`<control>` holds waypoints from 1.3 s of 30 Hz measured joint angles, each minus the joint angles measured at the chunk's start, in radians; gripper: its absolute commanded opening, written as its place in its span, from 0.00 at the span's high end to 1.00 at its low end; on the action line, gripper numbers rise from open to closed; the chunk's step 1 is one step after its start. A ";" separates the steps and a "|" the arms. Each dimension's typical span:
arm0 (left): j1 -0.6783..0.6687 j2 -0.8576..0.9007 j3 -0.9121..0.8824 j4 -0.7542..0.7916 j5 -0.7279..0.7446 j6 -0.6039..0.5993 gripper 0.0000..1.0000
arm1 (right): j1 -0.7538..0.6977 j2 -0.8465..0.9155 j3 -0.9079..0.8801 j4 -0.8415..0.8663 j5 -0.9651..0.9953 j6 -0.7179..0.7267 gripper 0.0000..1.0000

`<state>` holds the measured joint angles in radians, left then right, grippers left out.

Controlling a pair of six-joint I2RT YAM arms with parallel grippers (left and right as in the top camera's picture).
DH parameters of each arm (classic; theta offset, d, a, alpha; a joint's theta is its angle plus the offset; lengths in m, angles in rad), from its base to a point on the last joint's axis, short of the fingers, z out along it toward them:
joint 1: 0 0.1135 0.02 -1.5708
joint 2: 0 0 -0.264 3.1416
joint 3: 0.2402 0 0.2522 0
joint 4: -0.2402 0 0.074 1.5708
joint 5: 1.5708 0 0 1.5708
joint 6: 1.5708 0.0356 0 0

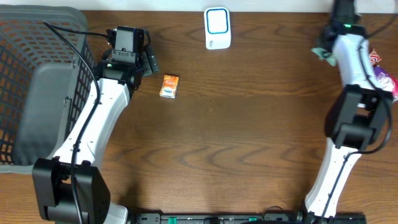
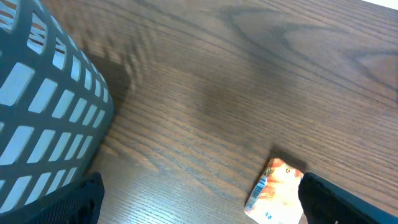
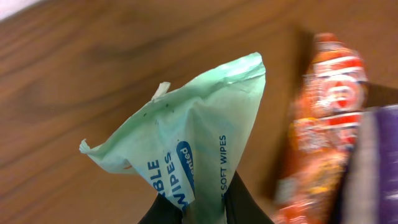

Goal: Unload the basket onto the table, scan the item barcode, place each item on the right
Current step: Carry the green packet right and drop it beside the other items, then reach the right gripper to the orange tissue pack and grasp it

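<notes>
Shows right gripper [image 3: 204, 208] pinching green wipes pack [image 3: 186, 137] at table [image 1: 249, 137] far right corner, left gripper [image 2: 200, 204] spread wide beside small orange box [image 1: 168, 86].

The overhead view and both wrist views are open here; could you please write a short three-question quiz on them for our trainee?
1. True or false: the left hand is shut on the small orange box.
2. Pick one: what does the right hand hold? A the green wipes pack; B the small orange box; C nothing.
3. In a few words: what stands at the table's edge beside the left arm?

Key
1. False: the left hand is open and the box lies free beside it.
2. A
3. The dark mesh basket.
</notes>
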<state>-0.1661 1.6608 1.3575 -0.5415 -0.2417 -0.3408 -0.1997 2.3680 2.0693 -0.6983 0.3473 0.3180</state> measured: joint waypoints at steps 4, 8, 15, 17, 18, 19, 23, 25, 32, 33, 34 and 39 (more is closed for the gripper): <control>0.000 0.000 0.000 0.000 0.000 0.000 0.01 | -0.077 -0.002 -0.006 -0.011 -0.045 -0.006 0.99; 0.000 0.000 0.000 0.000 0.000 0.000 0.01 | -0.123 -0.007 -0.029 -0.024 -0.062 -0.008 0.69; 0.000 0.000 0.000 0.000 0.000 0.000 0.01 | -0.158 -0.010 -0.058 -0.070 -0.067 -0.015 0.59; 0.000 0.000 0.000 0.000 0.000 0.000 0.01 | -0.160 -0.013 -0.058 -0.081 -0.067 -0.016 0.58; 0.000 0.000 0.000 0.000 0.000 0.000 0.01 | -0.158 -0.014 -0.059 -0.084 -0.067 -0.016 0.58; 0.000 0.000 0.000 0.000 0.000 0.000 0.01 | -0.156 -0.020 -0.061 -0.087 -0.068 -0.016 0.57; 0.000 0.000 0.000 0.000 0.000 0.000 0.01 | -0.143 -0.075 -0.070 -0.085 -0.089 -0.016 0.55; 0.000 0.000 0.000 0.000 0.000 0.000 0.01 | -0.133 -0.122 -0.071 -0.071 -0.124 -0.016 0.52; 0.000 0.000 0.000 0.000 0.000 0.000 0.01 | -0.057 -0.327 -0.069 -0.057 -0.419 -0.014 0.16; 0.000 0.000 0.000 0.000 0.000 0.000 0.01 | -0.042 -0.340 -0.067 -0.067 -0.476 -0.014 0.12; 0.000 0.000 0.000 0.000 0.000 0.000 0.01 | -0.024 -0.348 -0.066 -0.077 -0.538 -0.014 0.10; 0.000 0.000 0.000 0.000 0.000 0.000 0.01 | 0.101 -0.307 -0.066 -0.117 -0.735 -0.015 0.07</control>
<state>-0.1661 1.6608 1.3575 -0.5415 -0.2417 -0.3408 -0.0986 2.0609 2.0037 -0.8154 -0.3878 0.3031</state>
